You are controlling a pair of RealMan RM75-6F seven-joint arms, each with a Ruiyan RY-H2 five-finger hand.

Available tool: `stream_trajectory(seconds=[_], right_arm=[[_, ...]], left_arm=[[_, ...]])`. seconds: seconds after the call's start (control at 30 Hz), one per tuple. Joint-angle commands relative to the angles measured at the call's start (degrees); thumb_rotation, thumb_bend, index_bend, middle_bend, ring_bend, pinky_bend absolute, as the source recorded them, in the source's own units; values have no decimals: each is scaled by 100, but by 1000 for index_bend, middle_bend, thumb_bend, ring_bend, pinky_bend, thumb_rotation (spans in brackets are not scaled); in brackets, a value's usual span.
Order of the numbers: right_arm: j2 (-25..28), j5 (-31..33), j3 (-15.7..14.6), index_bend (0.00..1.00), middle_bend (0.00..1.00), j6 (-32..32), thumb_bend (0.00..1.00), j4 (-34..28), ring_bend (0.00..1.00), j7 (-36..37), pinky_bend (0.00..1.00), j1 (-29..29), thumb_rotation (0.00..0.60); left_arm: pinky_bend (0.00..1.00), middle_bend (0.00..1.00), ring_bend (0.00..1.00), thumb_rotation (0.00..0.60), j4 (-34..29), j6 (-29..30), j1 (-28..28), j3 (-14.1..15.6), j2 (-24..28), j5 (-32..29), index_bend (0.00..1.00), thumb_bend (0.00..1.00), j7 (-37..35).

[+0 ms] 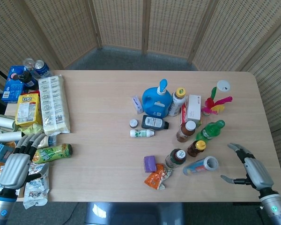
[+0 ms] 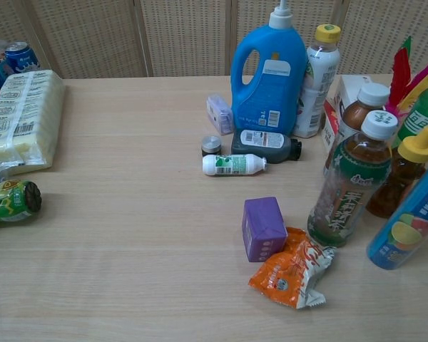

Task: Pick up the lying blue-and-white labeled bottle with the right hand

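The blue-and-white labeled bottle (image 1: pixel 200 165) stands upright at the table's front right, its open grey end pointing up; the chest view shows it at the right edge (image 2: pixel 408 226). My right hand (image 1: pixel 249 169) hovers over the table's front right corner, a short way right of the bottle and apart from it, fingers spread and holding nothing. Far off at the table's left edge, my left hand (image 1: pixel 16 164) is open above the snack packets. Neither hand appears in the chest view.
Upright bottles crowd just left of and behind the target: a green-tea bottle (image 1: pixel 176 158), a yellow-capped bottle (image 1: pixel 196 147) and a green bottle (image 1: pixel 210 130). An orange snack packet (image 1: pixel 158 177) and a purple box (image 1: pixel 150 163) lie further left. A blue detergent jug (image 1: pixel 156 100) stands behind.
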Motion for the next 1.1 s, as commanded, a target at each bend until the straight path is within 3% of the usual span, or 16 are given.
stream_trajectory(seconds=[0.03, 1.1], right_arm=[[-18, -22, -41, 0, 0, -29, 153, -67, 0, -47, 0, 31, 476], [65, -571, -162, 0, 0, 99, 151, -925, 0, 192, 0, 456, 475]], left_arm=[[0, 0, 0, 600, 23, -1, 9, 10, 3, 2, 0, 381, -28], [0, 0, 0, 600, 278, 69, 95, 25, -20, 12, 0, 380, -366]])
